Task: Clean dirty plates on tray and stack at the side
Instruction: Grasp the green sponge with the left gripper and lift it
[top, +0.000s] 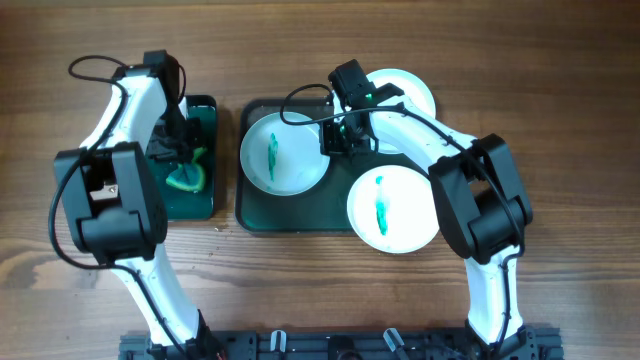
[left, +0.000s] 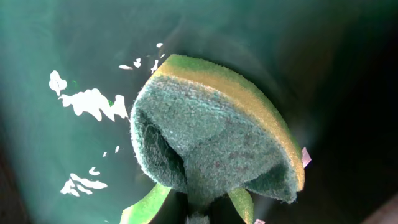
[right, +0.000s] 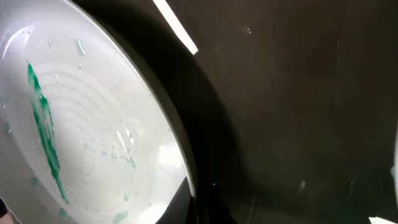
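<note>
The left gripper (top: 183, 150) squeezes the soft sponge (left: 217, 143) in the small tray (top: 205, 205); the right gripper (top: 340, 140), closed, sits at the rim of the stiff, wet, likely slippery plate (top: 283, 152) at the left end of the big tray (top: 300, 215), best pinched there.

Overhead straight down over table (top: 560, 60); wrist views close on sponge (left: 217, 137) and smeared plate (right: 87, 130), both overhead too.

Your overhead is even and sharp; wrist views run dim, with glare (left wrist) on the sponge tray (left: 87, 102).
</note>
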